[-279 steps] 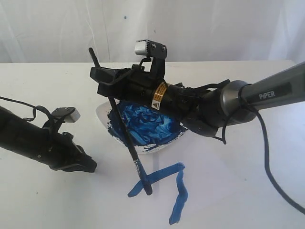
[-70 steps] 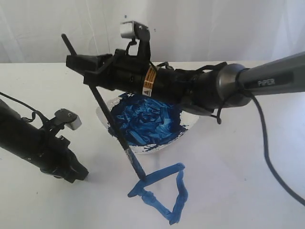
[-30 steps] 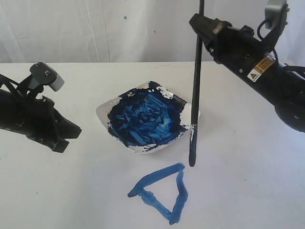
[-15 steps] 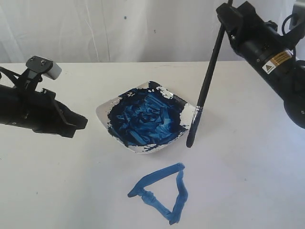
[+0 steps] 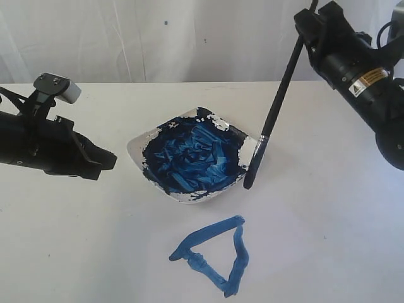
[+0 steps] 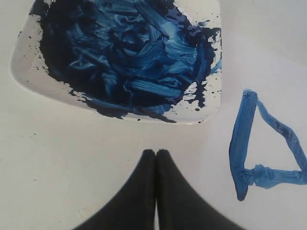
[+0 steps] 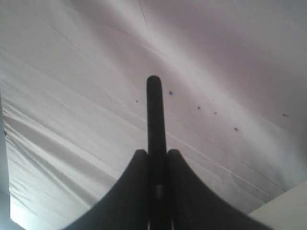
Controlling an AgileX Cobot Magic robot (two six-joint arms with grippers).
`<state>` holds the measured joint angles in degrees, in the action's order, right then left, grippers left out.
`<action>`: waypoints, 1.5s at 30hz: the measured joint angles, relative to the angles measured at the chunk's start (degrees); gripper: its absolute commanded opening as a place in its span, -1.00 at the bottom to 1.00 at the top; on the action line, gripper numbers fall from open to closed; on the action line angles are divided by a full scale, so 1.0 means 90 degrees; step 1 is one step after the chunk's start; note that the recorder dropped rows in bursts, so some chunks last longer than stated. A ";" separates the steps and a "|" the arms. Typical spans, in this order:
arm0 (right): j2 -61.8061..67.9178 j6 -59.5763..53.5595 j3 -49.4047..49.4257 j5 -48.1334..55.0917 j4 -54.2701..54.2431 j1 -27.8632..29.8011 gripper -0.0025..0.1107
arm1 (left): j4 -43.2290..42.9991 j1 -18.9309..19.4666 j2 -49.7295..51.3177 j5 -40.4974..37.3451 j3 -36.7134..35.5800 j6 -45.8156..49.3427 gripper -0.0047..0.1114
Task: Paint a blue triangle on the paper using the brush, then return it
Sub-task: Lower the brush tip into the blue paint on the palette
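Observation:
A blue triangle [image 5: 214,254] of thick strokes lies on the white paper [image 5: 297,240] in front of a white dish [image 5: 137,150] smeared with dark blue paint. My right gripper [image 5: 305,20] is shut on the upper end of the black brush [image 5: 278,107], which hangs tilted with its wet tip by the dish's right rim. In the right wrist view the brush handle [image 7: 154,115] sticks out between the closed fingers [image 7: 136,163]. My left gripper [image 5: 104,163] hovers left of the dish, shut and empty; its wrist view shows the dish [image 6: 29,84] and the triangle [image 6: 268,153].
A creased white cloth backdrop [image 5: 158,38] hangs behind the table. The black left arm [image 5: 31,145] carries a grey camera at the far left, and the right arm [image 5: 366,82] slants in from the upper right.
The right gripper has tilted the brush and carried its tip back from above the triangle to the dish's right rim. The left gripper has risen higher above the table.

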<state>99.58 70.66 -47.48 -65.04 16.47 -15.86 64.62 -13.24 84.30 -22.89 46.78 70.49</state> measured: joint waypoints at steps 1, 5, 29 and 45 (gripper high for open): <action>0.0000 0.0000 0.0000 0.0036 -0.0076 0.0000 -0.96 | 0.0011 0.0000 0.0000 0.0000 0.0000 0.0000 -0.92; 0.0110 0.0000 -0.0041 0.0407 -0.0712 0.0000 -0.96 | 0.0062 0.0000 0.0000 -0.0010 0.0000 0.0000 -0.92; 0.3435 0.1601 -0.3131 -0.0430 0.0149 0.0248 -0.96 | 0.0112 0.0000 0.0000 -0.0314 0.0000 0.0011 -0.92; 0.4309 0.2008 -0.4655 0.0667 0.0176 0.0222 -0.96 | 0.0115 0.0000 0.0000 -0.0314 0.0000 0.0023 -0.92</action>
<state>138.35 88.73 -89.37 -59.04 18.05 -13.86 65.65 -13.24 84.30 -25.72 46.78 70.70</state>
